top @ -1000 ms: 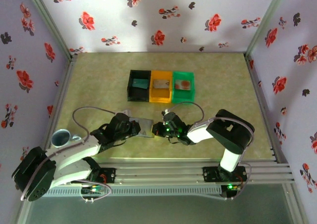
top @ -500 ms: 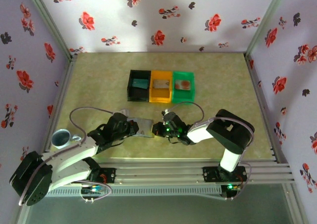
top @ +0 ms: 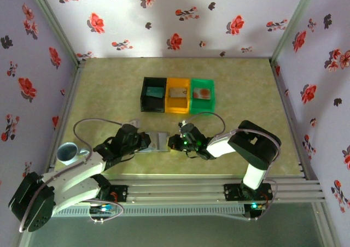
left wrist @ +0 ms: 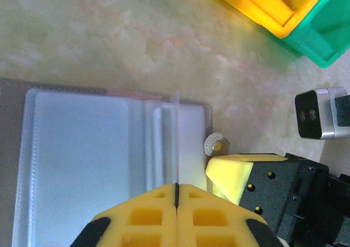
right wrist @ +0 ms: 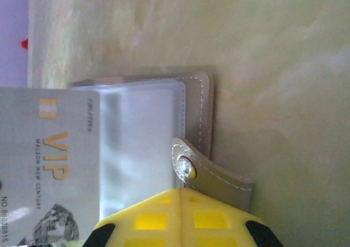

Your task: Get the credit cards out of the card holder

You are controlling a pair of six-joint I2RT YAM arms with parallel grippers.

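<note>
the grey card holder (top: 159, 141) lies open on the tabletop (top: 109, 83) between my two arms, while farther back a blue-grey card (top: 155, 92) sits in the black bin (top: 144, 96), a pale card (top: 176, 93) in the orange bin (top: 177, 110) and a reddish card (top: 202, 93) in the green bin (top: 202, 110). my right tool (right wrist: 181, 191) is closed on the holder's snap tab (right wrist: 188, 168), a silver vip card (right wrist: 49, 165) showing over the clear sleeves (right wrist: 136, 132) beside it. my left tool (left wrist: 176, 191) is pinched tight on a thin pale sheet (left wrist: 176, 137) standing edge-on above the sleeves, and i cannot tell whether that is a card or a sleeve.
</note>
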